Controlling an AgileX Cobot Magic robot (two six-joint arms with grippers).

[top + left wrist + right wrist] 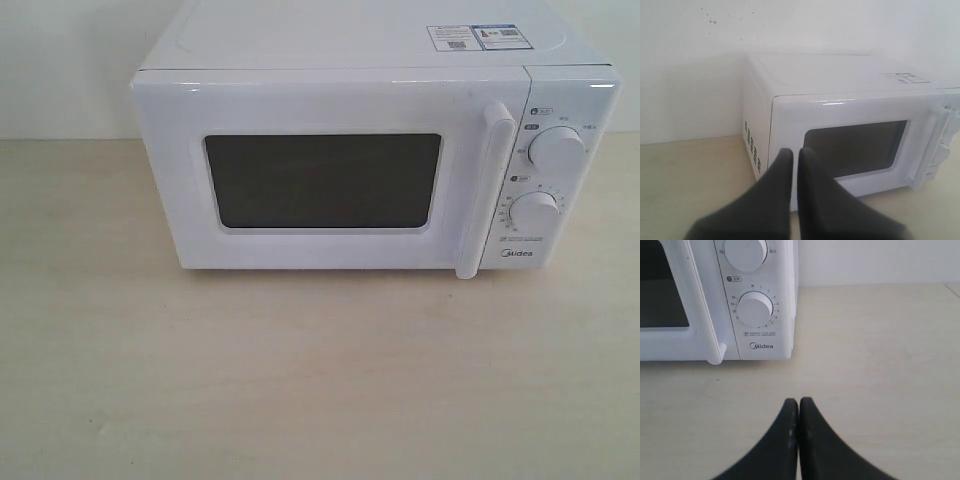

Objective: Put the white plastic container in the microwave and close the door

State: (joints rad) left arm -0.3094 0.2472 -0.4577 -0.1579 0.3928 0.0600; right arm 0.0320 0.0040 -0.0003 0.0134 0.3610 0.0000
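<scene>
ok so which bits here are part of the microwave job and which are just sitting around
Part of the job: microwave; its door, shut, with bar handle; left gripper and right gripper, both shut and empty. The white container shows in no view.

Just there: upper dial, lower dial, stickers, table, wall.

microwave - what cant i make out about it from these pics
- Inside the microwave: hidden in every view by the shut door, window dark; white plastic container unseen anywhere.
- Top stickers: exterior view, print too small.
- Upper dial: right wrist view, cut off by frame edge.
</scene>
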